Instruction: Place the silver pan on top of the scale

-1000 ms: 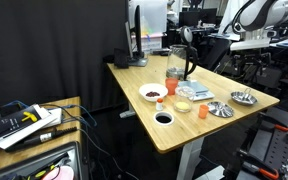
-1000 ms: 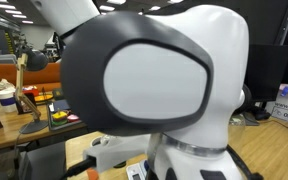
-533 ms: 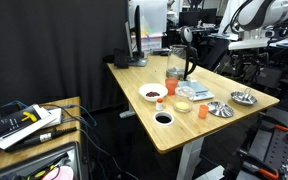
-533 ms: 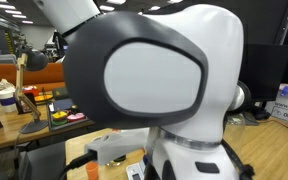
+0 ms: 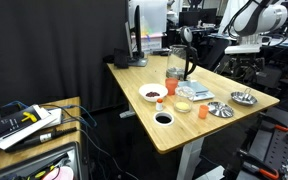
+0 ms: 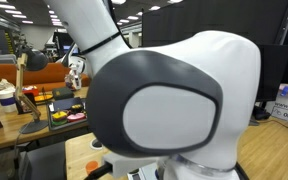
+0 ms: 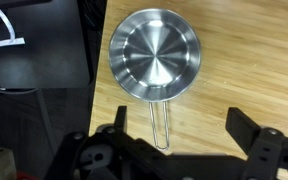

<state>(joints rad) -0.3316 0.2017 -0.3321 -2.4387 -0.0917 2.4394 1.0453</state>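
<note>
The silver pan (image 7: 154,55) is round and shiny with a low rim and a thin wire handle (image 7: 160,125). It sits on the wooden table near an edge. In an exterior view it lies at the table's right corner (image 5: 244,97). My gripper (image 7: 181,125) hangs above it, open and empty, with the handle's end between the fingers and nearer the left one (image 7: 120,120). In an exterior view the gripper (image 5: 242,42) is well above the pan. The scale (image 5: 197,92) is a pale flat slab further in on the table, out of the wrist view.
A flatter silver dish (image 5: 219,108), an orange cup (image 5: 202,108), a white bowl with red contents (image 5: 152,93), an orange jar (image 5: 171,84) and a kettle (image 5: 180,62) stand on the table. The robot's white body (image 6: 174,110) fills an exterior view.
The arm has shifted slightly above the table's right corner. The robot's body has turned in the close exterior view. The pan and the scale have not moved.
</note>
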